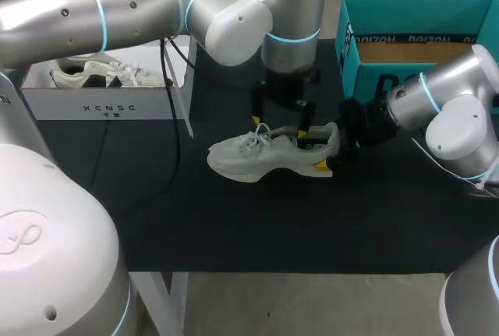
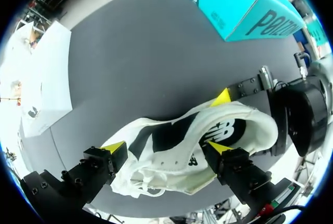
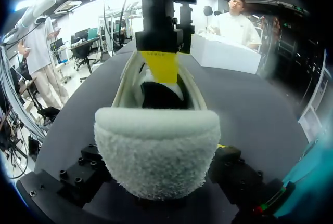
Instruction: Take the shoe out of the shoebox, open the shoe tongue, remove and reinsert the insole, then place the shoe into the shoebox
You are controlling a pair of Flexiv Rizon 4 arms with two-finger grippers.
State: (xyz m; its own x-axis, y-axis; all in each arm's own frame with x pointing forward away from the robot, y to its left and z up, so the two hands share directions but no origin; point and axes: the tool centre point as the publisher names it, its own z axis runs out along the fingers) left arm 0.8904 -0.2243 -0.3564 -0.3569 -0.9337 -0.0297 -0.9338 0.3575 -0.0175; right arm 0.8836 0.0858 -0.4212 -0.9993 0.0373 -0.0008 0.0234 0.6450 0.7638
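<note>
A pale grey shoe [image 1: 261, 154] lies on its sole on the black mat [image 1: 234, 219], toe to the left. My right gripper [image 1: 324, 149] is shut on its heel, one finger on each side. In the right wrist view the fuzzy heel collar [image 3: 156, 151] fills the gap between those fingers. My left gripper [image 1: 279, 127] hangs open straight above the shoe. One of its yellow fingertips [image 3: 161, 65] is at the shoe's opening by the tongue. In the left wrist view the shoe [image 2: 171, 146] lies between the open left gripper's [image 2: 166, 147] tips.
An open teal shoebox [image 1: 355, 55] stands at the back right, close behind my right arm. A white box [image 1: 101, 106] at the back left holds another light shoe [image 1: 101, 71]. In front of the shoe the mat is bare to the table's front edge.
</note>
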